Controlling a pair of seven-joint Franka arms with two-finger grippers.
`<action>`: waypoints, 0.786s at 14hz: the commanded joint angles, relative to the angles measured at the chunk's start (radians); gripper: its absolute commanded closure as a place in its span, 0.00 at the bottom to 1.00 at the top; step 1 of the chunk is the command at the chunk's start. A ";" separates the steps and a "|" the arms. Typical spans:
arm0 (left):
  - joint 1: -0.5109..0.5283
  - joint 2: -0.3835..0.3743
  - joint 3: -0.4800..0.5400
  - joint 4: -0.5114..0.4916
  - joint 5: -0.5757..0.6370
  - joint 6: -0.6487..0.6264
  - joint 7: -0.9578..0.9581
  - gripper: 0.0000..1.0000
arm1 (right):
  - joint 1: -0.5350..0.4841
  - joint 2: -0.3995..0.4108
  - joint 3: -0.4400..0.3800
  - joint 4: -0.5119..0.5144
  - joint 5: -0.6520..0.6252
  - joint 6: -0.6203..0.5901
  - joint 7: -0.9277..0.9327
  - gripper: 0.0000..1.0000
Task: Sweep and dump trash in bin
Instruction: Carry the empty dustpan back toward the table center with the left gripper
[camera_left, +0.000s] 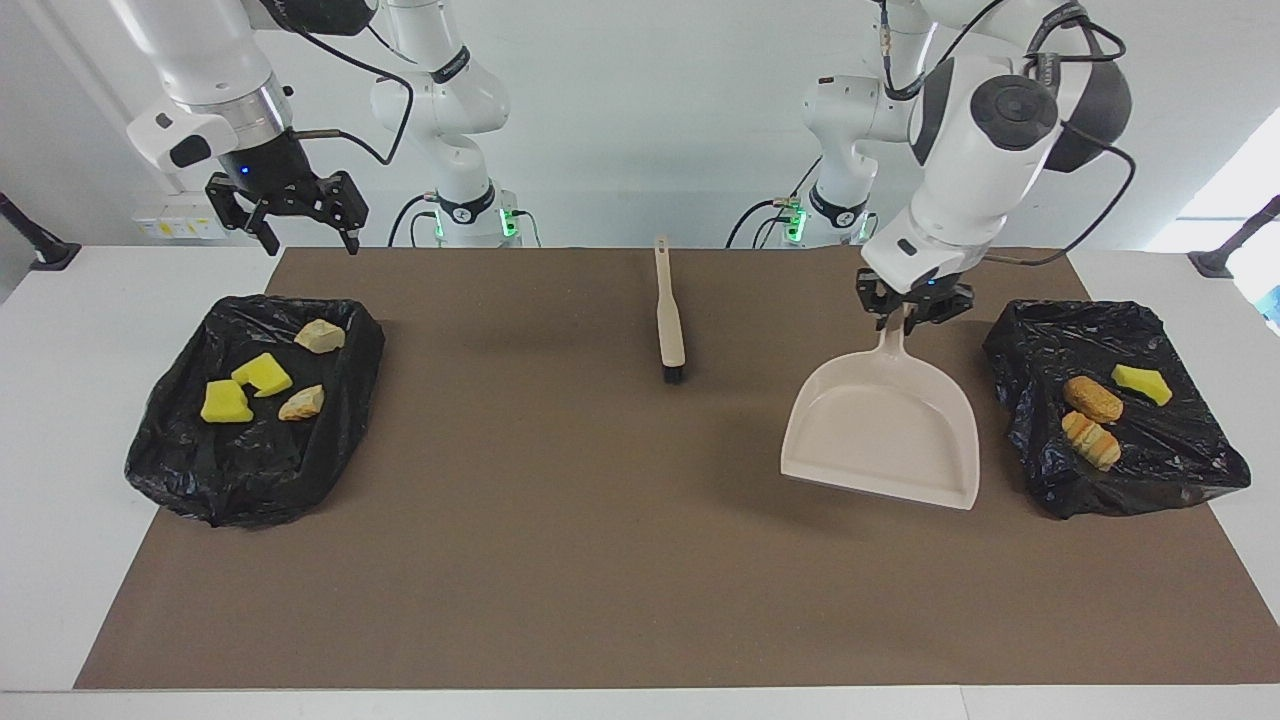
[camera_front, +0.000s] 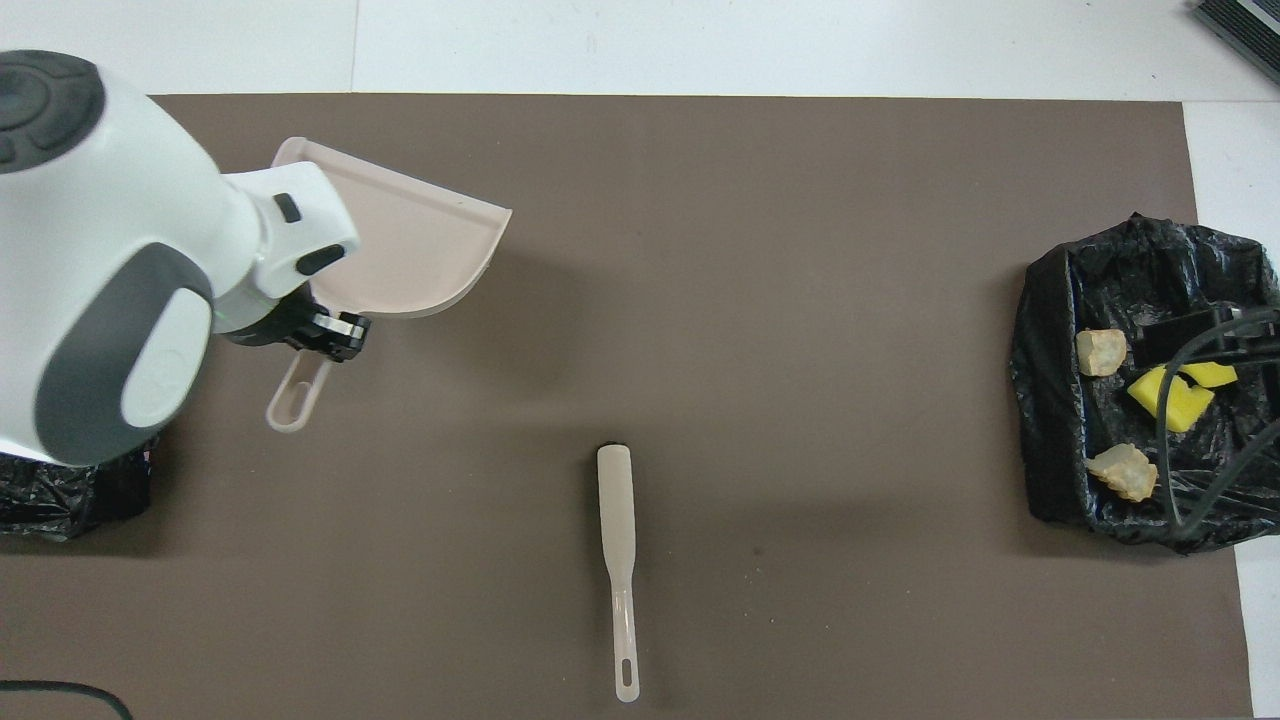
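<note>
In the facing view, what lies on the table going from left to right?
Black bag-lined bin holding yellow and beige scraps → beige brush → beige plastic dustpan held by the left gripper → second black bag-lined bin.

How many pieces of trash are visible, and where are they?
7. Four lie in the black bin at the right arm's end: sponge bits, stone chunks. Three lie in the bin at the left arm's end. Folds may hide more.
</note>
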 joint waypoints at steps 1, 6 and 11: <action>-0.084 0.020 0.021 -0.030 -0.047 0.123 -0.112 1.00 | -0.001 0.005 -0.001 0.012 0.017 -0.011 0.019 0.00; -0.238 0.169 0.019 -0.022 -0.086 0.394 -0.340 1.00 | -0.001 0.005 -0.001 0.012 0.017 -0.011 0.019 0.00; -0.276 0.212 0.021 -0.024 -0.117 0.431 -0.381 1.00 | -0.001 0.005 -0.001 0.012 0.017 -0.011 0.019 0.00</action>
